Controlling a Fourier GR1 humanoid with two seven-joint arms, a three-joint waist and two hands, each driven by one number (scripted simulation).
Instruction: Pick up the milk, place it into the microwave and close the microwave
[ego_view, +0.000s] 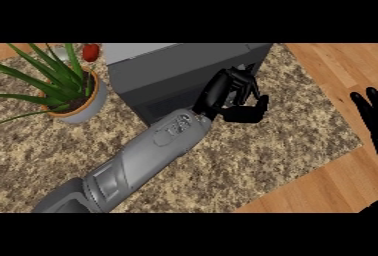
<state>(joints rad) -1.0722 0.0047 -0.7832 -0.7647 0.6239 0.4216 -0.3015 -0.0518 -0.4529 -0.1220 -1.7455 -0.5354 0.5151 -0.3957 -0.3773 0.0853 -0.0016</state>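
The grey microwave (184, 65) stands at the back middle of the counter, and its dark front face (173, 97) looks shut. My left forearm reaches in from the lower left, and my left hand (230, 94) is at the front right corner of the microwave, fingers loosely bent against it and holding nothing. No milk shows anywhere in view. My right hand (366, 116) rests open at the right edge, fingers up, away from the counter.
A potted green plant (70, 92) stands left of the microwave, with a small red object (90, 51) behind it. The speckled counter (244, 160) ends at the right and lower right, where wooden floor (332, 185) shows.
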